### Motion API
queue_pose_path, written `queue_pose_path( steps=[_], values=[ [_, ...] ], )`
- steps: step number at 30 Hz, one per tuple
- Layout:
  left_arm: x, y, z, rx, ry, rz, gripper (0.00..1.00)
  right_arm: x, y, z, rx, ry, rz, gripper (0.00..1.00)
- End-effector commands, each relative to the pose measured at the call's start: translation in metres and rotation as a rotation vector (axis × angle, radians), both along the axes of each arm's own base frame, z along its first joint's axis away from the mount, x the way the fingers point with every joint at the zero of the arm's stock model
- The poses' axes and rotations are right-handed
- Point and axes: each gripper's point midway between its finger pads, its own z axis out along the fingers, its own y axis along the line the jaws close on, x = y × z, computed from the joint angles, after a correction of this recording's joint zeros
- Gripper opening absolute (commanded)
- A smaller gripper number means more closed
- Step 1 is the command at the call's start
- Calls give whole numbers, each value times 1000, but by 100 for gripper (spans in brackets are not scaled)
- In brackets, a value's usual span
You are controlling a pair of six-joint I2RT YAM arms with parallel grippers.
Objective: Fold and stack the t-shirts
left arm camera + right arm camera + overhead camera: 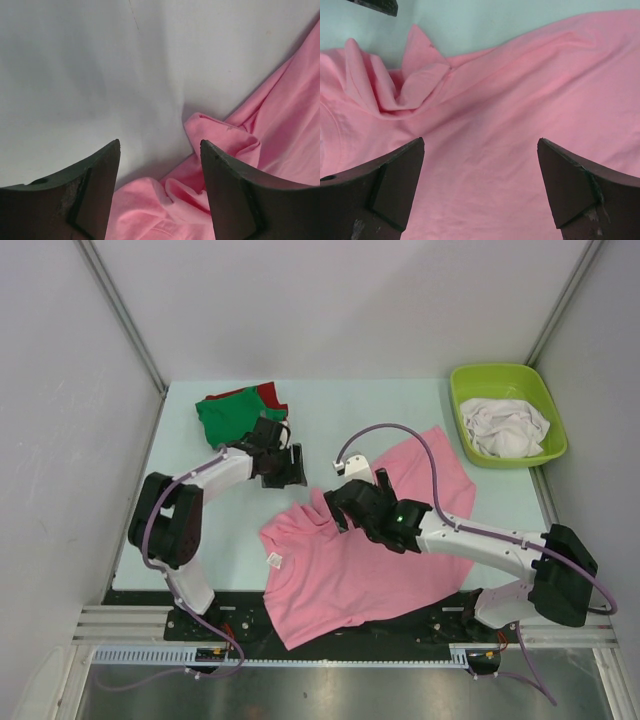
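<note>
tub (pixel 495 370): lime-green, far right corner of table (pixel 400 405); holds crumpled white t-shirts (pixel 508 427), count unclear
pink t-shirt (pixel 370 550): outside the tub, spread loose mid-table, far-left edge bunched, near hem hanging over the table's near edge
green t-shirt (pixel 232 418): folded, far left of table, overlapping red t-shirt (pixel 268 393)
left gripper (pixel 160 145): jaws apart, gripping nothing, at the bunched pink edge
right gripper (pixel 481 142): jaws spread wide, gripping nothing, over pink fabric, near the left one

1 large pink t-shirt (pixel 350 560) lies spread mid-table, bunched along its far edge; the green t-shirt (pixel 225 418) overlaps the red t-shirt (pixel 268 393) far-left.
</note>
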Motion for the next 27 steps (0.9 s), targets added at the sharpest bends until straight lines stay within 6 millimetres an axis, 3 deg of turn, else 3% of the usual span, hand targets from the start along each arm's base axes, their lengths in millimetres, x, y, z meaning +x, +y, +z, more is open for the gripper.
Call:
queue_pose_path(
  steps=[1, 8, 11, 12, 13, 15, 21, 27],
  values=[
    [-5, -23, -6, -67, 12, -113, 69, 4, -4, 12, 98, -16, -33, 100],
    [-29, -63, -17, -153, 64, -281, 66, -1, -12, -1, 124, 22, -47, 100],
    [-36, -66, -19, -165, 89, -299, 64, -2, -17, -4, 126, 29, -56, 100],
    [-38, -66, -21, -166, 98, -304, 60, -2, -18, -5, 124, 31, -56, 100],
    [-40, -65, -23, -161, 105, -304, 50, -3, -18, -6, 126, 34, -55, 100],
    [-44, -63, -28, -156, 123, -302, 43, -3, -19, -6, 132, 37, -60, 100],
    [-48, -53, -27, -112, 129, -277, 0, -6, -21, -7, 135, 47, -67, 100],
    [-28, -39, 13, -55, 38, -261, 0, -8, -18, -4, 155, 46, -60, 100]
  ],
)
